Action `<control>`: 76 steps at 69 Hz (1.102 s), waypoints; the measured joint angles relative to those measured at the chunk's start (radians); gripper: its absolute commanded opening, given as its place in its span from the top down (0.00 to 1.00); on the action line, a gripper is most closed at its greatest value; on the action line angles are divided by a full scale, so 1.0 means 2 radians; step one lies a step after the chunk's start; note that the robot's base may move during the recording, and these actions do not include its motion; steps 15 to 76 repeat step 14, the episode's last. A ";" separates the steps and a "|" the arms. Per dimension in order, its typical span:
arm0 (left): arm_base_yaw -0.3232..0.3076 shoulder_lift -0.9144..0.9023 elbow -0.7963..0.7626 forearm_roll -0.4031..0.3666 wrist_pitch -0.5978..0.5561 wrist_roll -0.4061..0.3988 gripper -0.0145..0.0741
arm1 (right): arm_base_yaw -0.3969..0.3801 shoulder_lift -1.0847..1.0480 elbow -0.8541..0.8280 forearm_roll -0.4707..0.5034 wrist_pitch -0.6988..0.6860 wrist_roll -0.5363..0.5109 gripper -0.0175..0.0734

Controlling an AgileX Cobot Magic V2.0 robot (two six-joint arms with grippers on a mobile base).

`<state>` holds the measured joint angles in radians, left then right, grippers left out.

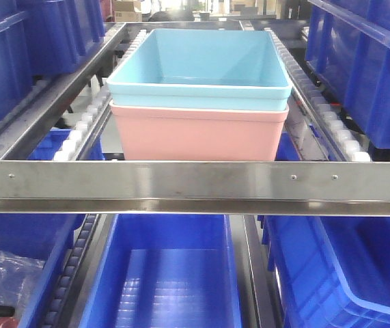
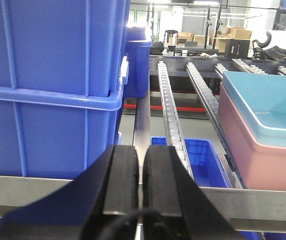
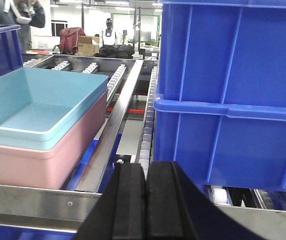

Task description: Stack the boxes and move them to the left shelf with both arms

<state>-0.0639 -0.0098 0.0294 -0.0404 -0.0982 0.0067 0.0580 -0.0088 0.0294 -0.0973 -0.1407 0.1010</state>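
though both tools, left tool (image 2: 141, 200) and right tool (image 3: 144, 205), were clenched empty, the light blue tub (image 1: 201, 65) nested in the pale pink tub (image 1: 198, 133) could roll on the shelf rollers (image 1: 85, 123).

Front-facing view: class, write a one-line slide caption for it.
Light blue tub nested in pink tub on the roller shelf, between dark blue bins.
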 measured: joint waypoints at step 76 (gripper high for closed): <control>0.000 0.000 0.000 0.000 0.000 0.000 0.82 | 0.000 0.000 0.000 0.000 0.000 0.000 0.75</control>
